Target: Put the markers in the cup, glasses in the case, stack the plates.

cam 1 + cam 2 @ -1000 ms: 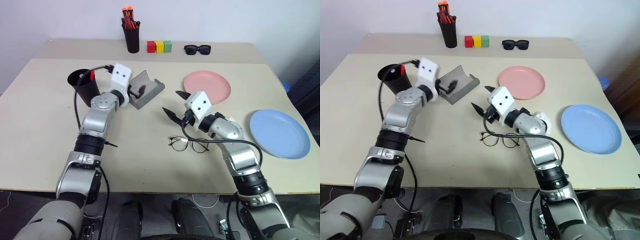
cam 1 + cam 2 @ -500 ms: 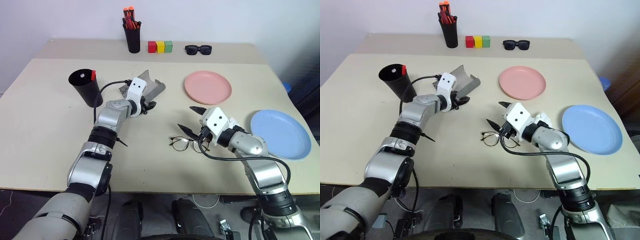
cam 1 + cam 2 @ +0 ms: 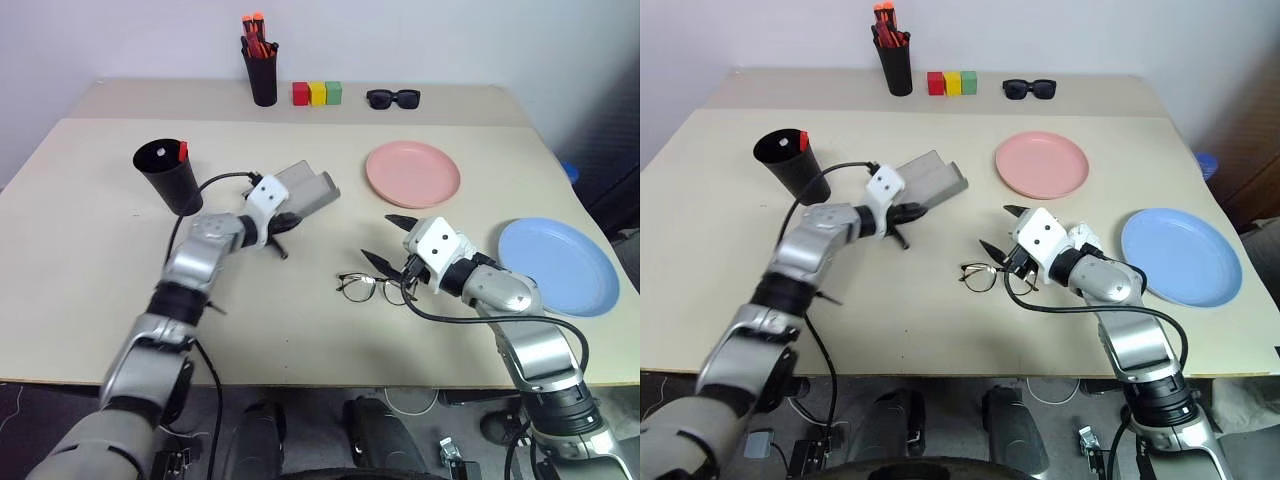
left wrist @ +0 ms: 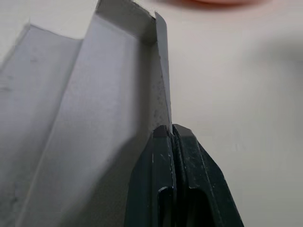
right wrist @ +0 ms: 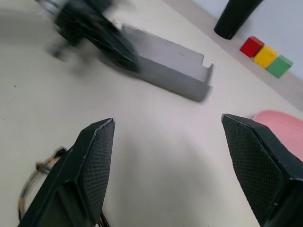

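The grey case (image 3: 308,188) lies open left of the table's middle. My left gripper (image 3: 281,226) is shut on the edge of one of its walls; the left wrist view shows the thin wall (image 4: 161,71) pinched between the fingers (image 4: 189,156). The black cup (image 3: 168,176) stands further left, with a red marker end (image 3: 182,150) at its rim. The wire-framed glasses (image 3: 376,288) lie on the table just below my right gripper (image 3: 380,238), which hangs open and empty. The pink plate (image 3: 413,173) and the blue plate (image 3: 558,266) sit apart on the right.
On the raised back strip stand a narrow black holder with orange-capped pens (image 3: 262,70), red, yellow and green blocks (image 3: 318,93) and black sunglasses (image 3: 393,97). The blue plate lies close to the table's right edge.
My left gripper came away from the cup, dropped to the case and shut on its wall; the case turned and shifted slightly. My right gripper drew back toward me, beside the glasses, still open.
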